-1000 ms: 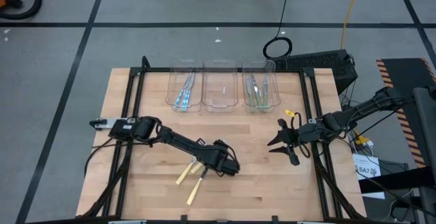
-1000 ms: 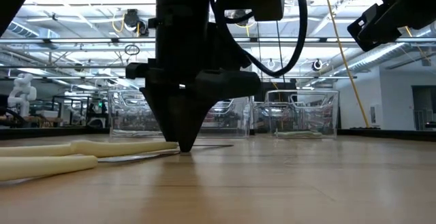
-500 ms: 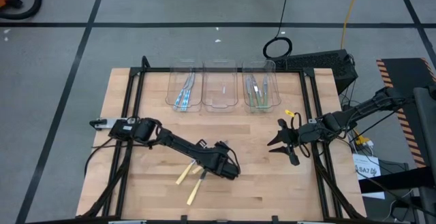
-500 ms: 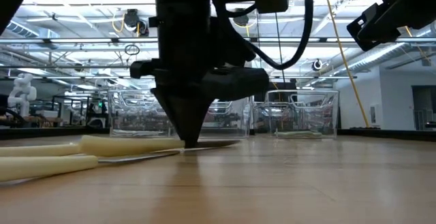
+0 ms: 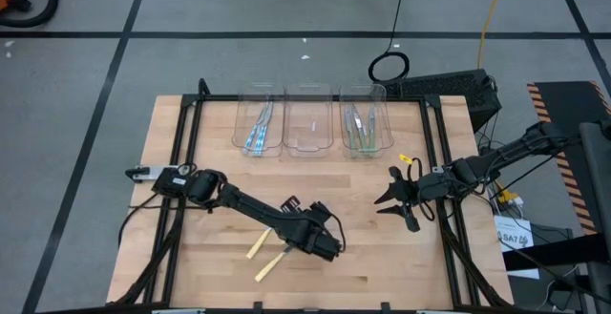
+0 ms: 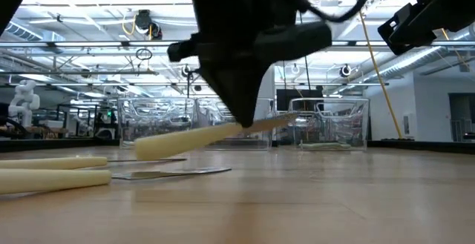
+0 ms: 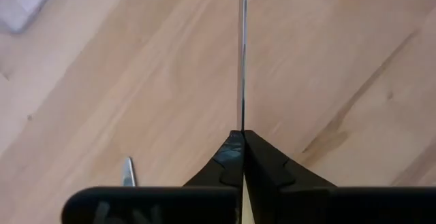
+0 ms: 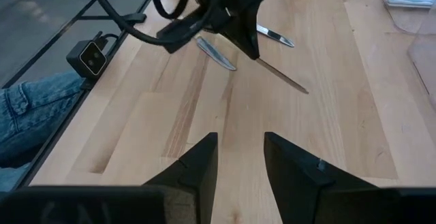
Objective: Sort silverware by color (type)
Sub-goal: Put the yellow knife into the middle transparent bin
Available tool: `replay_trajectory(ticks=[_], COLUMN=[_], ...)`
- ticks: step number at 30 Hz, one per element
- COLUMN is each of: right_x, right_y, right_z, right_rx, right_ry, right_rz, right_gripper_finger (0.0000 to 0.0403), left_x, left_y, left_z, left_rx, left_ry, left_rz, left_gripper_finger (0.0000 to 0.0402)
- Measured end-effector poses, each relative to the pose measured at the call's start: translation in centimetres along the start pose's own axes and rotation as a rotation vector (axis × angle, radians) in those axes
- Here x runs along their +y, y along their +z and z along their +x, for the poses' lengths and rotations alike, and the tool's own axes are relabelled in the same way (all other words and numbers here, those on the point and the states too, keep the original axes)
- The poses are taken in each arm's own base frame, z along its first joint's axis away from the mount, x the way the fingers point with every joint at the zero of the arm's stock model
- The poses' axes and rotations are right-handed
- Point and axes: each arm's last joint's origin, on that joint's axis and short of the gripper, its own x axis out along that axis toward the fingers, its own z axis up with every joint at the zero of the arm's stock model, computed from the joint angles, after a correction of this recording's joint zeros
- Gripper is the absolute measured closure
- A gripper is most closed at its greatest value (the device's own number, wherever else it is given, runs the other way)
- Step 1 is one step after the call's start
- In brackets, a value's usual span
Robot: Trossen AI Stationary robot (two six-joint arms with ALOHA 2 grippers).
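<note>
My left gripper [image 5: 315, 240] is near the table's front middle, shut on a pale yellow-handled utensil [image 6: 185, 140] that is also visible from above [image 5: 268, 265]. Two more yellow-handled utensils [image 6: 52, 162] [image 6: 52, 179] lie flat on the table beside it, one of them visible from above [image 5: 256, 247]. Their silvery heads [image 8: 216, 55] lie on the wood beside my left gripper. My right gripper [image 5: 396, 202] hovers open at the table's right edge with nothing between its fingers [image 8: 204, 159]. My left gripper pinches the utensil's thin metal part [image 7: 242, 118] between its two fingertips, just past the yellow handle. The fingers come from above, pointing down, across the utensil. It is tilted, metal end up toward the right [image 6: 278, 122], handle slanting down [image 6: 148, 150]; whether the handle end touches the table I cannot tell.
Three clear bins stand in a row at the far edge: the left one [image 5: 260, 123] holds blue-handled utensils, the middle one [image 5: 307, 128] shows nothing inside, the right one [image 5: 363, 125] holds green-handled ones. A person's jeans-clad leg [image 8: 34, 108] shows beyond the table edge.
My left gripper has risen and tipped, shifting slightly toward the near right. The yellow-handled utensil it holds has come up at its metal end and turned, from flat on the table to slanting. The two other yellow-handled utensils have stayed put.
</note>
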Motion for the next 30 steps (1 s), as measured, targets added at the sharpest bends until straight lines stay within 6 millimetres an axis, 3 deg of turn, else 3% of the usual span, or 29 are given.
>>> replay_trajectory(ticks=[11,24,30], right_x=[0.0,-0.2,0.3], right_y=[0.0,0.6,1.4], right_z=[0.0,0.4,1.6], right_rx=[0.000,-0.074,-0.134], right_ry=[0.000,-0.115,-0.097], right_rz=[-0.006,-0.025,-0.061], right_gripper_finger=[0.0287,0.0287,0.0287], left_x=[-0.7,-2.4,-2.9], left_y=[0.8,0.6,-0.4], left_z=[-2.7,-11.6,-13.3], left_rx=[-0.137,-0.586,-0.756], left_ry=[-0.022,-0.019,0.057], left_rz=[0.025,0.068,0.069], left_gripper_finger=[0.0399,0.0400,0.0400])
